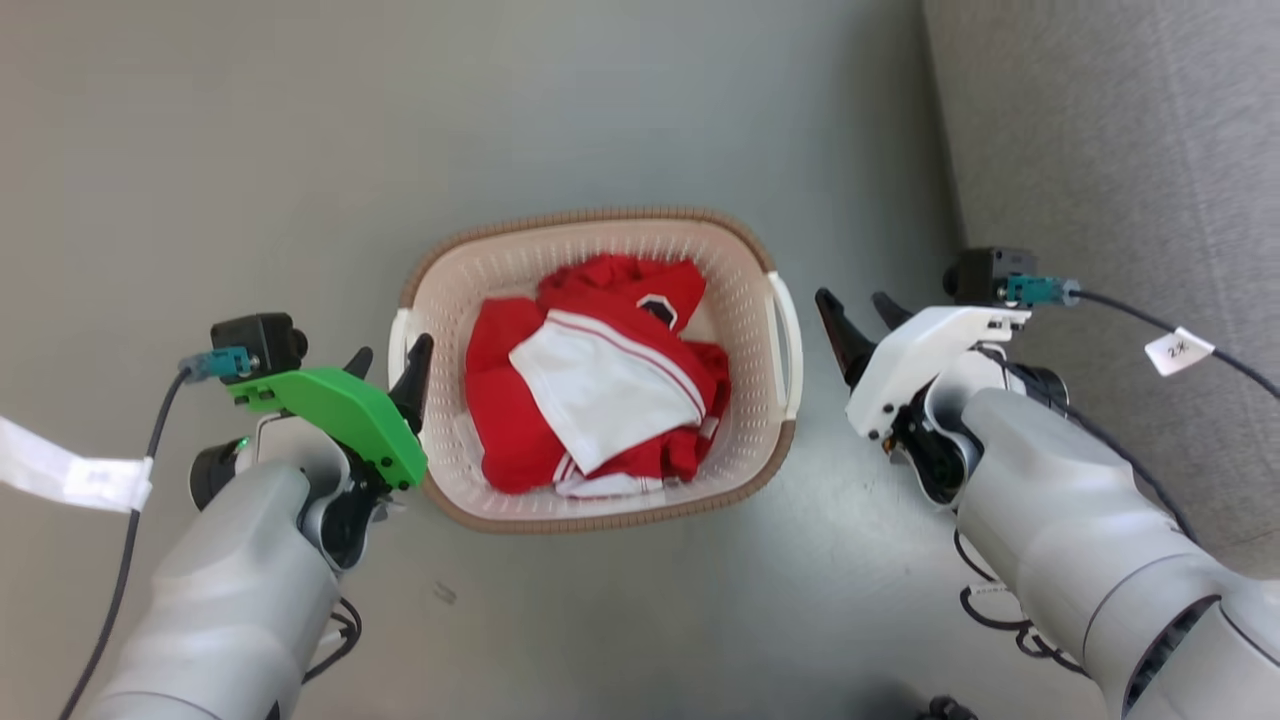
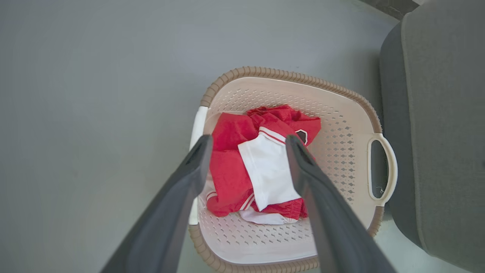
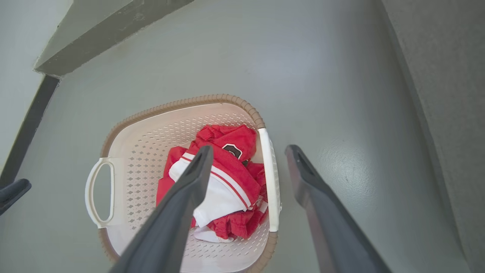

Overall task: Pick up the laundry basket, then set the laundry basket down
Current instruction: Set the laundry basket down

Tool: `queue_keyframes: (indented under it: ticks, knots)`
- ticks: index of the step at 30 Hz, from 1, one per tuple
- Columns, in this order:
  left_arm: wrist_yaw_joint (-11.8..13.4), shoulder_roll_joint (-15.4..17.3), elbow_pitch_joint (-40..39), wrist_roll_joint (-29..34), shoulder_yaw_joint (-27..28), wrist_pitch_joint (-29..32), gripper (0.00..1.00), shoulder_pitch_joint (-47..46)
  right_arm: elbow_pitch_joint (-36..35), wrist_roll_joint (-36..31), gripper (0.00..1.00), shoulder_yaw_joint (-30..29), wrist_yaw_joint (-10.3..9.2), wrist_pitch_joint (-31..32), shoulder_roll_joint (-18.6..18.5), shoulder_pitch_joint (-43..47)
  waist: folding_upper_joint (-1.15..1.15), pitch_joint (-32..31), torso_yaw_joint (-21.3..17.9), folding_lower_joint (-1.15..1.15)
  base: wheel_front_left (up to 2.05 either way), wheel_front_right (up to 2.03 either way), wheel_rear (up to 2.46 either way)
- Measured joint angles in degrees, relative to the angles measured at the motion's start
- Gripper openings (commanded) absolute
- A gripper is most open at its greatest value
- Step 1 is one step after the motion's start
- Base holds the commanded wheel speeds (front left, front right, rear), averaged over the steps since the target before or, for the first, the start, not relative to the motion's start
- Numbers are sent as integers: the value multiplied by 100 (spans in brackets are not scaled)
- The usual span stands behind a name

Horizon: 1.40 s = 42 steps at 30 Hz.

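The left fingers (image 1: pixel 415 372) are held spread just beside the white left handle (image 1: pixel 399 335). The right fingers (image 1: pixel 838 328), likewise spread, are seen slightly farther off the right handle (image 1: pixel 793 345). Between them the laundry basket (image 1: pixel 590 216) is set upright on the floor (image 1: pixel 200 150), mouth upward, its long axis running left to right, with a handle turned toward each arm.

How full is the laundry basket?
Partly full: the laundry basket holds crumpled red and white clothes on its bottom, well below the rim.
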Motion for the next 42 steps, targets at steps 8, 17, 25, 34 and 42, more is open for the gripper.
queue_keyframes:
  ticks: [8,17,25,34,42]
  knots:
    - [0,107,-240,-48,-88,-305,100,404,-157,-231,100,-78,2,-40,-26,134,0,-648,-24,0,0,0,0]
    - [0,338,-653,113,-305,-538,100,692,-679,-706,100,-570,1,-40,-275,151,0,-1366,-16,0,0,0,0]
    - [0,466,-1045,268,-168,-570,100,815,-1335,-1189,100,-1132,-115,-41,-439,409,0,-1851,35,0,0,0,0]
    - [0,747,-1710,768,758,-569,100,884,-2064,-1791,100,-1728,-361,-41,-622,881,0,-2211,106,0,0,0,0]
    - [25,815,-2505,1385,1582,-570,100,1321,-2942,-2526,100,-2246,-617,-42,-805,1351,0,-2446,174,0,0,0,0]
